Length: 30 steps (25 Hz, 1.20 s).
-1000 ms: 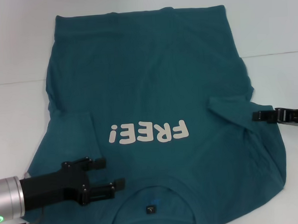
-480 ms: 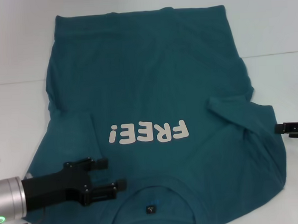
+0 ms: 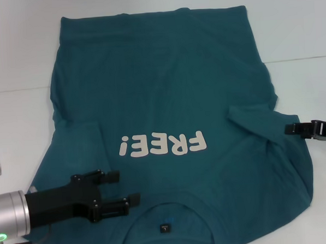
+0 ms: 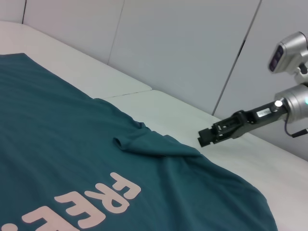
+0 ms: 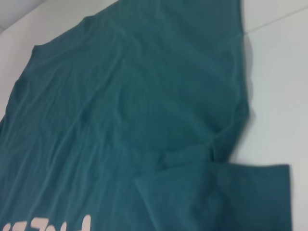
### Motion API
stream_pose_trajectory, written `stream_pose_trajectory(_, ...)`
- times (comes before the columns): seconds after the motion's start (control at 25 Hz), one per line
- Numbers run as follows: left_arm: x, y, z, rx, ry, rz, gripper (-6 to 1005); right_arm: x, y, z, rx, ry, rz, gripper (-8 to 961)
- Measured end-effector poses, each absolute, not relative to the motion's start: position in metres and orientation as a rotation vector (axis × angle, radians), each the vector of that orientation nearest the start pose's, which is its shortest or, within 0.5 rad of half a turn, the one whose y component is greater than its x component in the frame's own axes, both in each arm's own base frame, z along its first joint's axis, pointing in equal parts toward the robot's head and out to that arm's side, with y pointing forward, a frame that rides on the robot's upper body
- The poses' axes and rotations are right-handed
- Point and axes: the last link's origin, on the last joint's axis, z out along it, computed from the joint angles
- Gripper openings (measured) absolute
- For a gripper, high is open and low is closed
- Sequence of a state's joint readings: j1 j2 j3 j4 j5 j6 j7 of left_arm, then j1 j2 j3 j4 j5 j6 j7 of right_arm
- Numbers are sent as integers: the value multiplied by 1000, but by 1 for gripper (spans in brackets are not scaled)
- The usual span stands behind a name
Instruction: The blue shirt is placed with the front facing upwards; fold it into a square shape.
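Two sleeves are already lying turned in over the body of the blue shirt (image 3: 162, 100), so you are looking at an early stage: the garment is narrowed at the shoulders, but the body is lying at full length on the white table (image 3: 300, 33), and no crosswise fold is showing yet. By my reading, most of the work toward a square is remaining.

The shirt is lying flat, front up, its long axis running away from the robot: the collar and black neck label (image 3: 165, 228) are sitting nearest the robot, the hem is lying at the far end, and the "FREE!" lettering (image 3: 162, 144) is reading upside down in the head view.

The left gripper (image 3: 126, 187) is hovering over the near-left shoulder area, its fingers spread apart and holding nothing. The right gripper (image 3: 291, 129) is sitting at the shirt's right edge beside the folded-in sleeve (image 3: 256, 120); you cannot tell whether it is released or clenched, and the left wrist view is not settling it either.
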<state>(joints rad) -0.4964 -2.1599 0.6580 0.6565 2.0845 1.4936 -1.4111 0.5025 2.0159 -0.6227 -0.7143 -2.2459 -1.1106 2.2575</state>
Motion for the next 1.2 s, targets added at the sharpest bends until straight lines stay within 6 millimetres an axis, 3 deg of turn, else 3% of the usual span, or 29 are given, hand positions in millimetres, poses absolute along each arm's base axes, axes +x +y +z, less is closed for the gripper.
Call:
stream_pose_trajectory(0.32,-270,314,-34,-2707,-779,-663,875,349,374,35,-1877,1626,412,477)
stream_pose_trajectory(0.84,-271,315,-33,-2703,-780,-657,875,337,385,28,-1915,1586,389,456)
stream_pose_trajectory(0.88,-271,315,-33,-2701,-783,-656,875,337,386,29,-1915,1584,387,218)
stream_pose_trajectory(1.2,-271,315,-33,-2699,-784,-654,876,336,388,30,-1924,1571,381,149)
